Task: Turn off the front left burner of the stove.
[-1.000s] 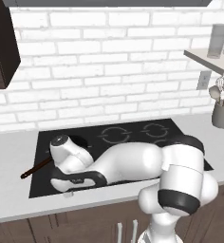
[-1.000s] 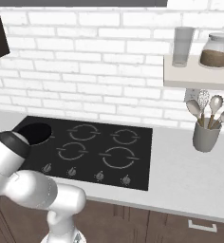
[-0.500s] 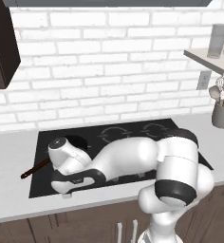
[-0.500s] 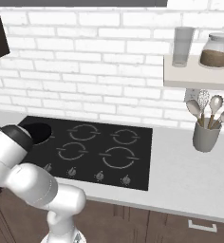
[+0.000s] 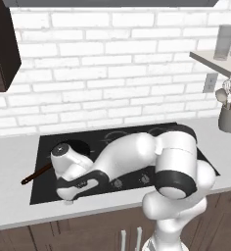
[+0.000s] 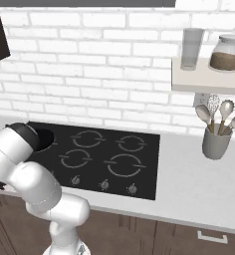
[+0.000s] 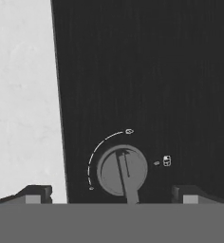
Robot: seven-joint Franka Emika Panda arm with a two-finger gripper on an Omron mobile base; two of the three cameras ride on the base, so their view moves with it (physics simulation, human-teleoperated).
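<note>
The stove (image 5: 137, 142) is a wide black glass cooktop with grey ring burner marks (image 6: 75, 158) and round grey knobs (image 6: 104, 184) along its front edge. My gripper (image 5: 68, 198) points down at the cooktop's front left corner. In the hand view, one grey knob (image 7: 122, 171) with a raised bar and a white dial arc sits close below the hand. The gripper (image 7: 113, 195) is open, with one fingertip (image 7: 35, 193) over the counter edge and the other to the right of the knob. Neither fingertip touches the knob.
A dark pan (image 5: 77, 147) with a brown handle (image 5: 35, 174) sits on the left of the cooktop, just behind my hand. Grey counter (image 7: 23, 95) borders the stove. A utensil crock (image 6: 216, 139) stands at the right, under a shelf with a glass and a jar.
The arm has shifted only slightly, keeping the hand at the cooktop's front left corner.
</note>
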